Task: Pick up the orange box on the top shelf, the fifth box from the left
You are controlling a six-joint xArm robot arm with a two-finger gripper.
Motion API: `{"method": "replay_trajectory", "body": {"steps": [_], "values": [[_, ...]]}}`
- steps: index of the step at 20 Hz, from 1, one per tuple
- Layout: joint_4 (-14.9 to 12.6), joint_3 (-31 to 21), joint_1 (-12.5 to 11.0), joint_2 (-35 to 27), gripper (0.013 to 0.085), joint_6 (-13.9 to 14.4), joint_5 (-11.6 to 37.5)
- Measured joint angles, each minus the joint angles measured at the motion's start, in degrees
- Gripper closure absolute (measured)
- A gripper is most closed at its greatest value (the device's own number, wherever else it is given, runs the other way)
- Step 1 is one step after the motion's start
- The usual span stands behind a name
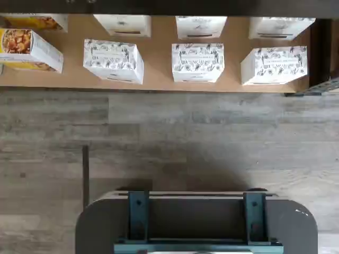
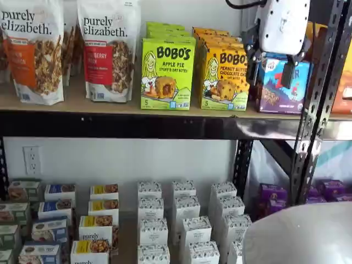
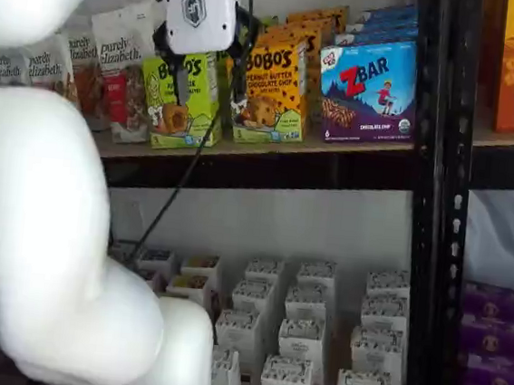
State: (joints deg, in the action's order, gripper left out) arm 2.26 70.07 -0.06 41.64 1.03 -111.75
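The orange box, a yellow-orange Bobo's Peanut Butter Chocolate Chip box, stands upright on the top shelf in both shelf views (image 2: 224, 80) (image 3: 271, 89). The top shelf (image 2: 121, 124) (image 3: 269, 162) is a tan board with a black front rail. My gripper (image 2: 272, 71) (image 3: 211, 86) hangs in front of this shelf at box height, apart from the boxes. A plain gap shows between its two black fingers, and it is empty. In one shelf view it overlaps the blue box, in the other the green one. The wrist view shows no orange box and no fingers.
A lime-green Bobo's Apple Pie box (image 2: 168, 74) stands left of the orange box and a blue ZBar box (image 3: 367, 89) right of it. Granola bags (image 2: 110, 49) stand further left. A perforated black upright (image 3: 441, 174) rises right of the ZBar box. Small white boxes (image 1: 197, 62) fill the lower shelf.
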Motion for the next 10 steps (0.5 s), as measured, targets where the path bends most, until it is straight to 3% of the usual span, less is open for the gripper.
{"method": "replay_trajectory", "body": {"steps": [3, 10], "values": [[1.5, 1.7, -1.1, -1.7, 0.0130, -0.4, -3.1], [1.6, 1.9, -1.2, -2.0, 0.0130, -0.4, -3.5]]}}
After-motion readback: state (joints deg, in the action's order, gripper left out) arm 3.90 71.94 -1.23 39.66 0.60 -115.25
